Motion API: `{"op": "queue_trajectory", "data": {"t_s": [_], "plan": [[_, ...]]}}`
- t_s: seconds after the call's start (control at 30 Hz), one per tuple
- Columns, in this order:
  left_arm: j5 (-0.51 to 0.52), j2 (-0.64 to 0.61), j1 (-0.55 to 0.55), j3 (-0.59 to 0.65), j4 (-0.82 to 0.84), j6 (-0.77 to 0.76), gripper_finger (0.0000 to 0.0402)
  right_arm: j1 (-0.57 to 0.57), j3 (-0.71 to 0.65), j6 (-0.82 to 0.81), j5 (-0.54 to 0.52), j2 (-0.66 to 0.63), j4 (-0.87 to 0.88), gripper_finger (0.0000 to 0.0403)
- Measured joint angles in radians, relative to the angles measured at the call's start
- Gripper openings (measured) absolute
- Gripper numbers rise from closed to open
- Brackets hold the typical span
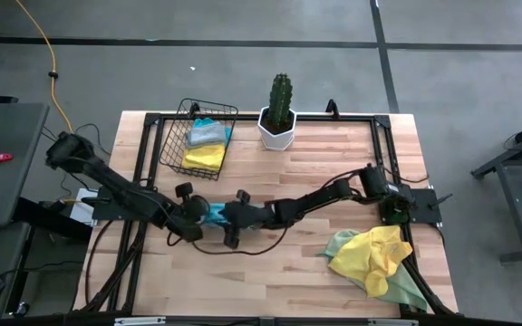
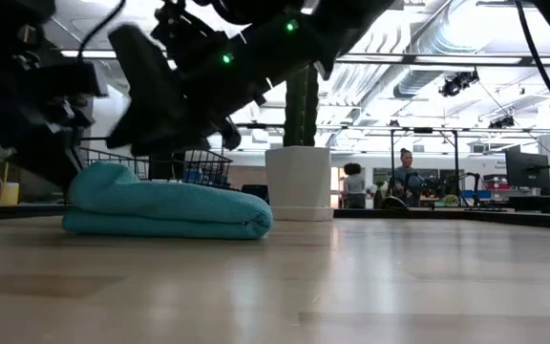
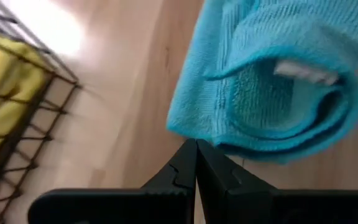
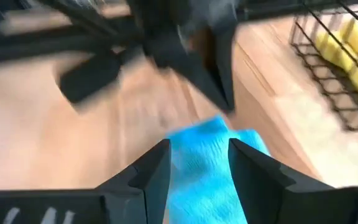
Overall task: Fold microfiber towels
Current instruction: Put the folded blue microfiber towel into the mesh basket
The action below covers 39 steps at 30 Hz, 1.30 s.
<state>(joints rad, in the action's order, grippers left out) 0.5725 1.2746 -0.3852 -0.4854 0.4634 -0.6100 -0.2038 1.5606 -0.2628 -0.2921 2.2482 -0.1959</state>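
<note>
A turquoise microfiber towel (image 1: 214, 215) (image 2: 165, 210) lies folded in several layers on the wooden table, its flat underside down. My left gripper (image 1: 199, 223) (image 3: 196, 144) is shut and empty, its tips just short of the towel's folded edge (image 3: 229, 146). My right gripper (image 1: 227, 217) (image 4: 197, 149) is open and hangs over the towel from the table's right. In the right wrist view its fingers (image 4: 157, 165) stand either side of the towel (image 4: 204, 174). In the low view the dark grippers (image 2: 160, 96) hang above the towel.
A black wire basket (image 1: 202, 136) at the far left holds folded yellow, grey and blue towels. A cactus in a white pot (image 1: 279, 113) stands at the far middle. A loose heap of yellow and pale green towels (image 1: 374, 258) lies near the right front corner.
</note>
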Motion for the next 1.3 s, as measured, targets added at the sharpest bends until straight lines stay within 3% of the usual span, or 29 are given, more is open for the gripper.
{"op": "queue_trajectory", "data": {"t_s": [0.2,0.33,0.47,0.63,0.77,0.83,0.9,1.1,1.2,1.3], "plan": [[0.116,-0.133,-0.095,0.000,0.158,-0.126,0.0000,-0.020,-0.003,0.062,-0.102,-0.027,0.212,0.0154],[0.199,-0.213,-0.171,0.000,0.214,-0.195,0.0000,-0.040,-0.106,0.060,-0.173,-0.106,0.256,0.0150],[0.304,-0.267,-0.223,-0.001,0.187,-0.207,0.0000,-0.068,-0.316,0.012,-0.241,-0.232,0.118,0.0134],[0.386,-0.269,-0.227,0.000,-0.033,-0.095,0.0000,-0.107,-0.646,-0.049,-0.303,-0.367,-0.256,0.0104],[0.331,-0.214,-0.156,0.000,-0.316,0.142,0.0000,-0.120,-0.824,-0.054,-0.305,-0.385,-0.619,0.0064],[0.282,-0.176,-0.093,-0.003,-0.435,0.238,0.0000,-0.118,-0.862,-0.061,-0.302,-0.378,-0.715,0.0031],[0.241,-0.143,-0.023,0.000,-0.535,0.307,0.0000,-0.110,-0.876,-0.078,-0.290,-0.373,-0.744,0.0008],[0.071,-0.026,0.136,-0.003,-0.663,0.386,0.0000,-0.102,-0.781,-0.069,-0.223,-0.285,-0.746,0.0002],[-0.006,0.028,0.154,-0.002,-0.662,0.370,0.0000,-0.102,-0.711,-0.046,-0.190,-0.214,-0.740,0.0004],[-0.019,0.075,0.126,0.000,-0.636,0.327,0.0000,-0.092,-0.657,-0.046,-0.150,-0.167,-0.697,0.0001]]}}
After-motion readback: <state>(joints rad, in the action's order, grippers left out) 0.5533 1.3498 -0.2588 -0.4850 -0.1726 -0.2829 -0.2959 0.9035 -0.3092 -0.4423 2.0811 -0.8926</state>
